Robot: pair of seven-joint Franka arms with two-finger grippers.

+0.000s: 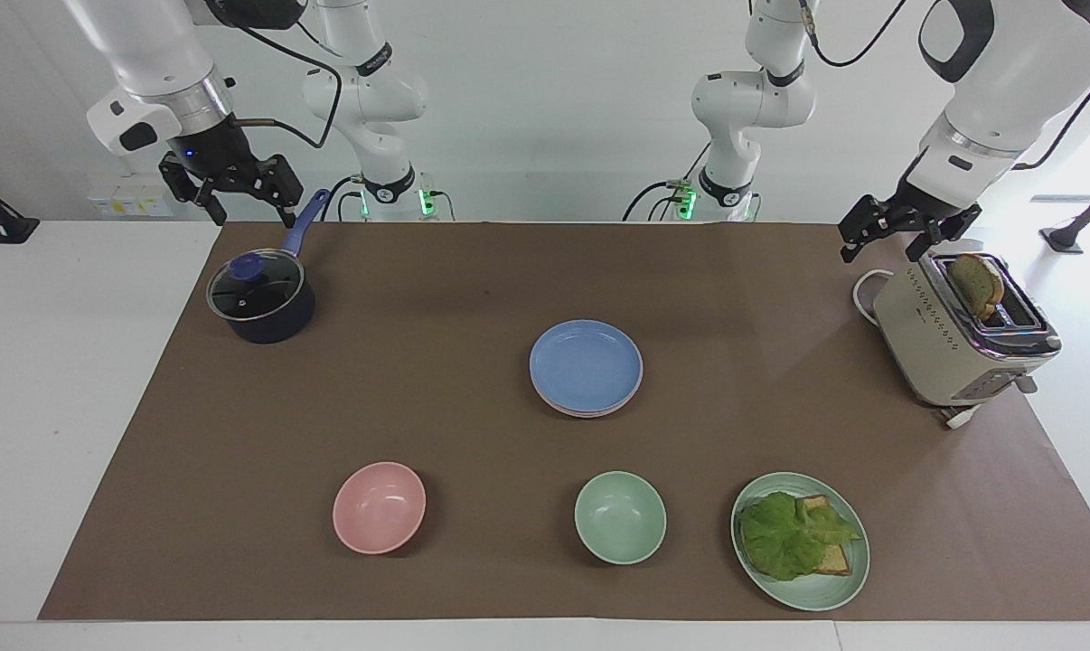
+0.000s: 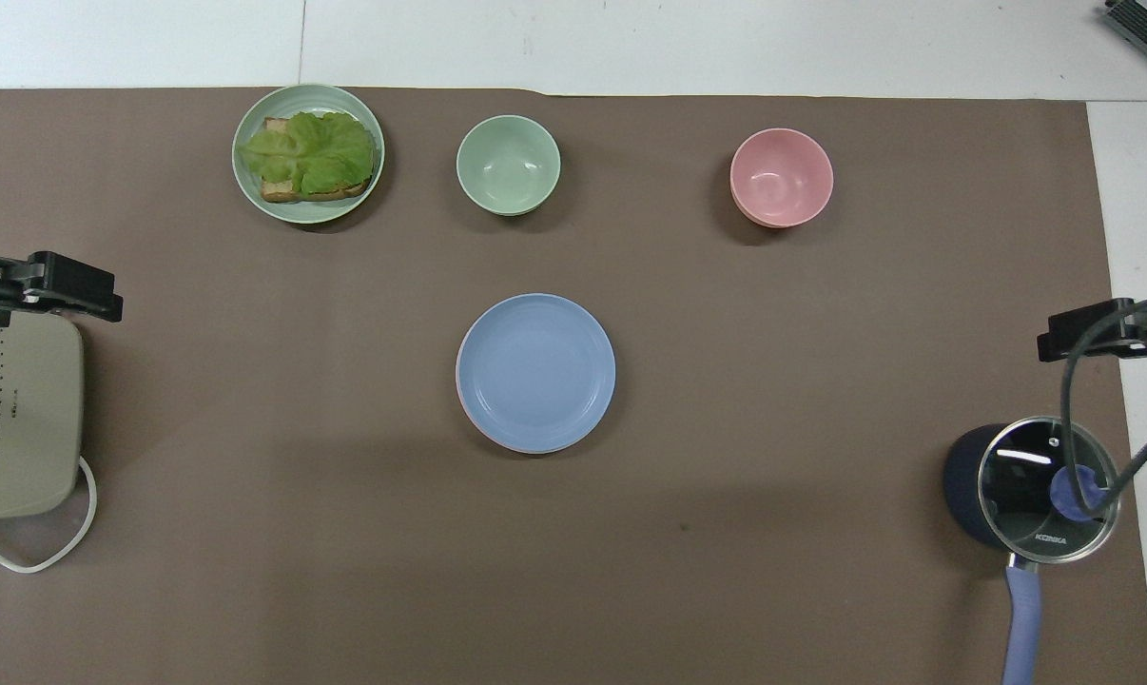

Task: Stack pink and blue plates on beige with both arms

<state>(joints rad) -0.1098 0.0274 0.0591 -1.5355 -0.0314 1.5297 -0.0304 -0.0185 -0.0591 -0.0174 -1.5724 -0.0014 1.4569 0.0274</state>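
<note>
The blue plate (image 1: pixel 586 363) (image 2: pixel 535 371) lies at the middle of the brown mat, on top of a stack. A sliver of the pink plate's rim (image 1: pixel 590 412) (image 2: pixel 460 392) shows under it. The beige plate is hidden. My right gripper (image 1: pixel 249 215) (image 2: pixel 1101 335) hangs open and holds nothing, raised over the mat beside the pot at the right arm's end of the table. My left gripper (image 1: pixel 879 253) (image 2: pixel 60 290) waits open and holds nothing, above the toaster's end at the left arm's end. Both are well away from the stack.
A dark pot with a glass lid (image 1: pixel 260 303) stands near the right gripper. A beige toaster (image 1: pixel 961 334) holds bread. Farther from the robots than the stack sit a pink bowl (image 1: pixel 379 506), a green bowl (image 1: pixel 620 517) and a green plate with lettuce and bread (image 1: pixel 800 540).
</note>
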